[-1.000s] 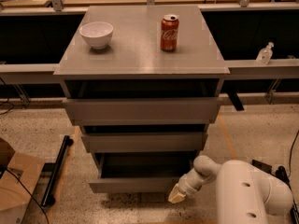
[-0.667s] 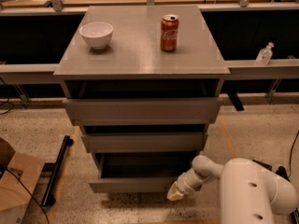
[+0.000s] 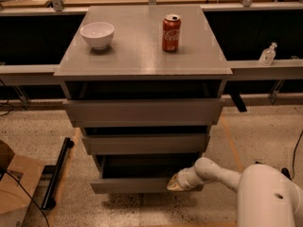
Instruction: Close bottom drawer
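One high camera, probably head-mounted, looks down at the cabinet [image 3: 142, 56] front, pincer [image 3: 174, 185] low right at the bottom drawer [image 3: 128, 185].

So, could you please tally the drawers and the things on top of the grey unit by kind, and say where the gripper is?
Drawers: 3 (top drawer, middle drawer, bottom drawer)
Bowls: 1 (white bowl)
Cans: 1 (red can)
Total: 5
The gripper is at the right end of the bottom drawer's front.
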You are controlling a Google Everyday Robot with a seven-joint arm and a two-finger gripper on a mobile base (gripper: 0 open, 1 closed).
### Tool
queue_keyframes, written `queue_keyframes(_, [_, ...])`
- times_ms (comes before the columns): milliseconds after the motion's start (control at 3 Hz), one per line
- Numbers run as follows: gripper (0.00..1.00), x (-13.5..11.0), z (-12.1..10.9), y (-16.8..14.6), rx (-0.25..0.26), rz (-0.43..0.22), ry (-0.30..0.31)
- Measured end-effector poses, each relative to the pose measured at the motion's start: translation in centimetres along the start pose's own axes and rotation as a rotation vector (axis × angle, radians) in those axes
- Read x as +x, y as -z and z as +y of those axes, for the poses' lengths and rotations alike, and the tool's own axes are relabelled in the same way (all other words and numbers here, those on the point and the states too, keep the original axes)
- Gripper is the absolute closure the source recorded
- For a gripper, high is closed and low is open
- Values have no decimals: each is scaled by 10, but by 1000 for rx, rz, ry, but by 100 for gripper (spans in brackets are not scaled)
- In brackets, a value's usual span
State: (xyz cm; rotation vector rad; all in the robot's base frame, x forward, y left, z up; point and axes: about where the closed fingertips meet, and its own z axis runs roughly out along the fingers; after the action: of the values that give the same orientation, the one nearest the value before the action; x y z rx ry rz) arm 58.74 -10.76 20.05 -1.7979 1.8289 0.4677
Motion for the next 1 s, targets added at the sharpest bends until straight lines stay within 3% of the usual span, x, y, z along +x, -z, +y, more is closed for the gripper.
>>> queue_keyframes(333, [100,-1,-3,0,9,-4,9])
queue_keyframes(1000, [100,-5,-44,-7,55,-52,45])
